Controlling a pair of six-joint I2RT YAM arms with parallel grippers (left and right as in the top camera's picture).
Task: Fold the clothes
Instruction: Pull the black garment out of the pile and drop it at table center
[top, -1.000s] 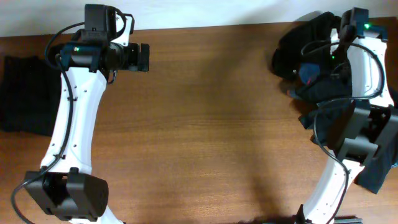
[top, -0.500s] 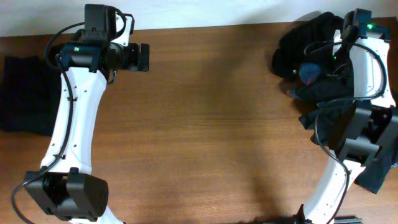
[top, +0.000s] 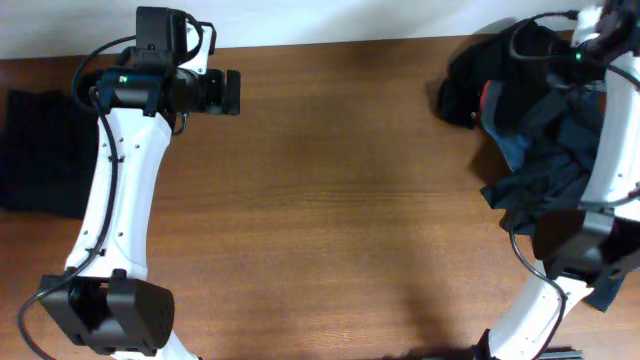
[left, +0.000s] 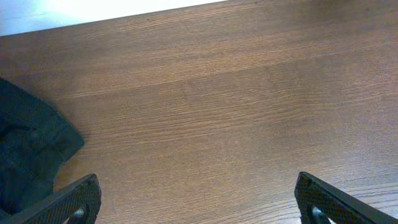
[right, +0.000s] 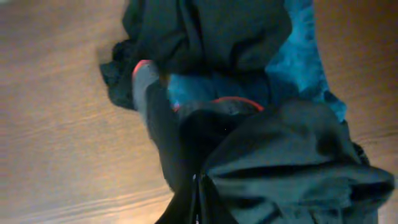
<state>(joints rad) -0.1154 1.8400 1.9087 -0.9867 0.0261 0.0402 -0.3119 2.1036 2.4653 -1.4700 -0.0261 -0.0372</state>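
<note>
Brown wood-grain table spans the overhead frame. Heap of black, blue-denim and red-banded clothes lies at upper right, directly beneath and against the right gripper, whose jaws are closed on a bunch of its black fabric. Flat black fabric garment lies at the left edge, well apart from the left gripper, upper left, jaws spread wide over bare wood, holding nothing.
</note>
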